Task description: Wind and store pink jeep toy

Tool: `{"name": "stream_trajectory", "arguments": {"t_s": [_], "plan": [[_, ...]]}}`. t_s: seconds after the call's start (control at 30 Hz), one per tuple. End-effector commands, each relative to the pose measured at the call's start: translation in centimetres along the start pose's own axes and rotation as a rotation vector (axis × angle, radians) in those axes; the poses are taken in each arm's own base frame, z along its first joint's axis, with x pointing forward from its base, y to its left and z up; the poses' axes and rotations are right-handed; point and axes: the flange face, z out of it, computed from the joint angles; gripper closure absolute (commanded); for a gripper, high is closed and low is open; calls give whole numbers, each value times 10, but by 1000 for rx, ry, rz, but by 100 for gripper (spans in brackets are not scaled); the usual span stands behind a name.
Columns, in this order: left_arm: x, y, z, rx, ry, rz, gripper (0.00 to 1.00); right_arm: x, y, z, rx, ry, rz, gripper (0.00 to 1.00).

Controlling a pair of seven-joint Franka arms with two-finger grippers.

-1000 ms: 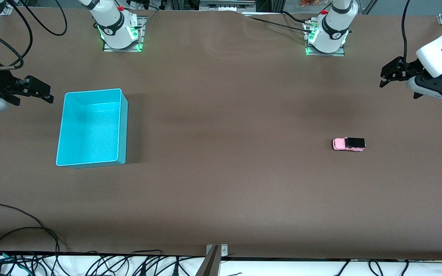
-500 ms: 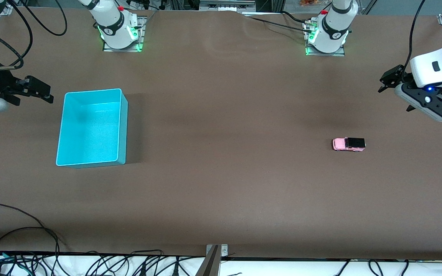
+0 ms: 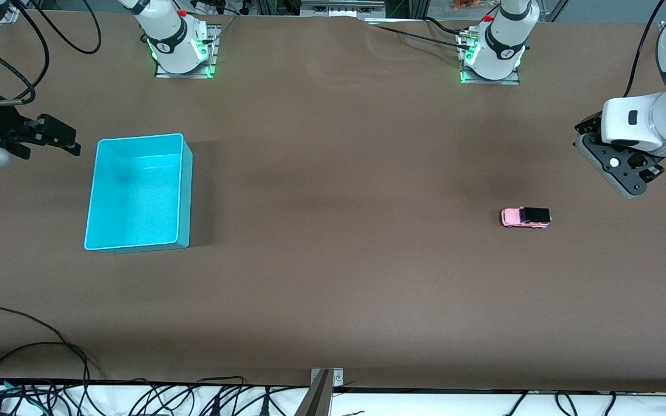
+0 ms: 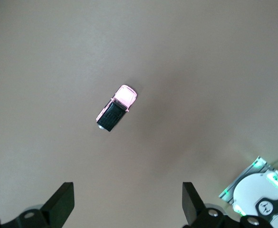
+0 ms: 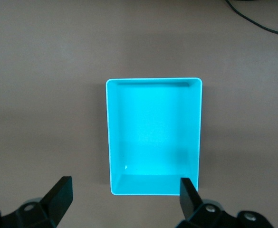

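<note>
The pink jeep toy [image 3: 525,217] is a tiny pink car with a black roof. It stands on the brown table toward the left arm's end. My left gripper [image 4: 128,205] hangs open in the air over bare table, beside the jeep [image 4: 116,108] and apart from it. Nothing is between its fingers [image 4: 62,204]. The empty cyan bin [image 3: 136,196] stands toward the right arm's end. My right gripper [image 3: 68,142] waits open in the air beside the bin [image 5: 153,80], with its fingers [image 5: 60,192] empty.
The two arm bases [image 3: 180,46] [image 3: 492,52] stand along the table's edge farthest from the front camera. Loose cables [image 3: 32,346] lie at the nearest edge. One base [image 4: 260,202] shows in the left wrist view.
My left arm has swung its hand down to face the table and moved a little toward the jeep. The right arm, the jeep and the bin have not moved.
</note>
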Motion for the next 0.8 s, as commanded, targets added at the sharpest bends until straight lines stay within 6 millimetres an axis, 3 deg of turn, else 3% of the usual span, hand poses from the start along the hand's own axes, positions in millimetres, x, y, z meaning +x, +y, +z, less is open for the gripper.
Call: {"name": "stream_trajectory", "arguments": {"t_s": [0.0, 0.2, 0.43, 0.77], "plan": [[4, -17, 7, 32, -7, 124, 0, 0, 1, -8, 10, -4, 4, 0], [10, -43, 32, 42, 13, 272, 0, 0, 1, -10, 10, -1, 4, 0], [27, -70, 77, 62, 34, 430, 0, 0, 1, -10, 10, -1, 4, 0], [52, -87, 164, 27, 29, 630, 0, 0, 1, -9, 10, -2, 4, 0]]}}
